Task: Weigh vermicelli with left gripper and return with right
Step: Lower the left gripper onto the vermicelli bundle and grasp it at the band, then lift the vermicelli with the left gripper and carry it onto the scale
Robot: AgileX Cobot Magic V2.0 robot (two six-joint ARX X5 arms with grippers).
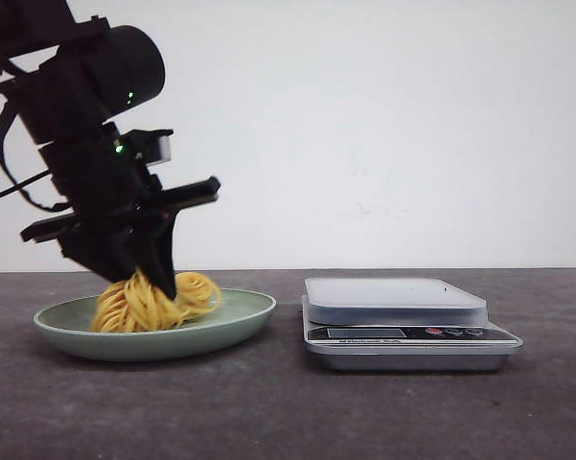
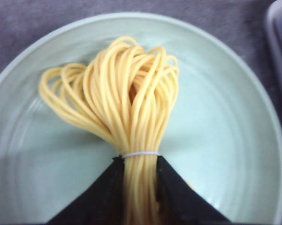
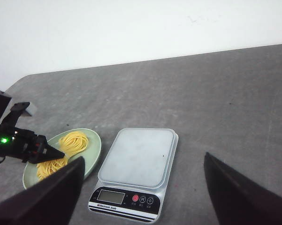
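Grey table [image 1: 383, 412] | vermicelli [image 1: 144, 302] pinched in left end effector [image 1: 151, 280] | on plate [image 1: 240, 321]

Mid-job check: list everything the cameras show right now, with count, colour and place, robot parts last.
Nest of thin noodle vermicelli: one, yellow-orange, on the plate, pinched by the left pincer.
Round shallow plate: one, pale green, on the table left of the scale.
Flat digital kitchen scale: one, silver-grey, platform bare, right of the plate.
Table: one, dark grey.
Left pincer: one, black, shut on the vermicelli.
Right pincer: one, black, open, raised above the table.
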